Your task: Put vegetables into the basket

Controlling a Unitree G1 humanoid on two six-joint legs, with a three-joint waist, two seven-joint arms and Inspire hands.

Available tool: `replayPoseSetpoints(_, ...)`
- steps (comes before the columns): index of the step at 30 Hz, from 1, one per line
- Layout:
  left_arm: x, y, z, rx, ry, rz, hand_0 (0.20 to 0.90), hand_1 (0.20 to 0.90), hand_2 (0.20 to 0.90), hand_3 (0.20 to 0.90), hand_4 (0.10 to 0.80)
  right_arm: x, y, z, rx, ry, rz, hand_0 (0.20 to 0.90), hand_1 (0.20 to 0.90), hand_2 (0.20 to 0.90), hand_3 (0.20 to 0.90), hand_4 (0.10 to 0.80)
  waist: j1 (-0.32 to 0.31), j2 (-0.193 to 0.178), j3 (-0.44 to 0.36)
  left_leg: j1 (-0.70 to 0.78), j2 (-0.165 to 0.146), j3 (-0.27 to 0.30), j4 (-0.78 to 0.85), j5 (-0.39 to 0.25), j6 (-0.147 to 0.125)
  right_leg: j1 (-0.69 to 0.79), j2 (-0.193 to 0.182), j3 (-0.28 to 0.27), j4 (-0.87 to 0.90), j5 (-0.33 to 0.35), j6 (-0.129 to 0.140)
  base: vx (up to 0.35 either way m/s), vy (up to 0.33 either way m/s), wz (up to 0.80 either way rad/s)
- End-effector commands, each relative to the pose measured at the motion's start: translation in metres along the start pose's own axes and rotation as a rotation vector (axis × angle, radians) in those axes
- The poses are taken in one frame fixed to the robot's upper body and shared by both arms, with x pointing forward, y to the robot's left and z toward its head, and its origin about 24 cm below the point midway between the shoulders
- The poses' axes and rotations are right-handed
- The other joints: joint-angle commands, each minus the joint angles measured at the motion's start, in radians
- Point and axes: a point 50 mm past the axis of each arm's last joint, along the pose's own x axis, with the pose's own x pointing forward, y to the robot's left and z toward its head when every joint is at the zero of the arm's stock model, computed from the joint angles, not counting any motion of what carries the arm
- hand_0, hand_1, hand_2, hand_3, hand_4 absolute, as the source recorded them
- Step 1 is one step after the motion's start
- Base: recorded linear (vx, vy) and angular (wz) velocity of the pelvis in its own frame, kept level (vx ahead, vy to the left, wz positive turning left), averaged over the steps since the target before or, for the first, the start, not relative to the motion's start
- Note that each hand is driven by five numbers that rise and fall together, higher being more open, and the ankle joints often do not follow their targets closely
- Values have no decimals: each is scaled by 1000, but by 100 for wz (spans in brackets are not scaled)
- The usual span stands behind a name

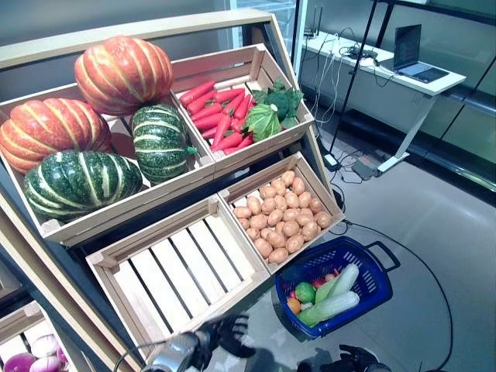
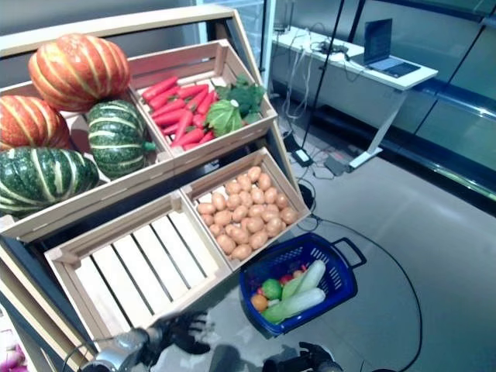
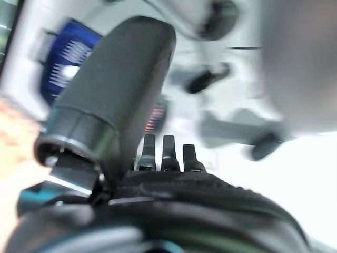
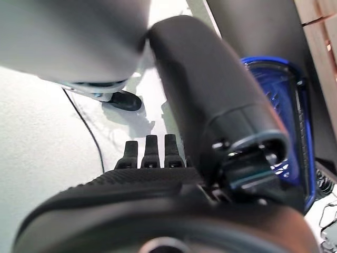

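Four pumpkins (image 1: 124, 71): two orange, two green. Five crates (image 1: 180, 271), one basket (image 1: 370, 273), one laptop (image 1: 411, 53). Two white radishes (image 1: 333, 307) lie in the basket; carrots (image 1: 215, 112) and potatoes (image 1: 283, 218) too many to count

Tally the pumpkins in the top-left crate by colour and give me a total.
Orange pumpkins: 2
Green pumpkins: 2
Total: 4
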Motion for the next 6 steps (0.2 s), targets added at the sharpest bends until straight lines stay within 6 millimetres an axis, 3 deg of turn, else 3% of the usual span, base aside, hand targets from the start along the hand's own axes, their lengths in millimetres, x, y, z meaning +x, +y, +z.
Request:
replayPoseSetpoints(1,1,16,24,-12,-64,69,900,900,900,900,800,2,-5,22,-12,-39,-39,900,900,900,900,800,12,-2,16,-41,30,-23,2,16,-35,66,-40,-26,16,-25,32,20,28,4)
replayPoseSetpoints(6,0,20,7,-75,-7,115,900,900,900,900,800,2,-8,26,-20,-64,-44,900,900,900,900,800,15,1,15,-46,30,-29,2,18,-36,65,-42,-27,13,-27,30,8,16,5)
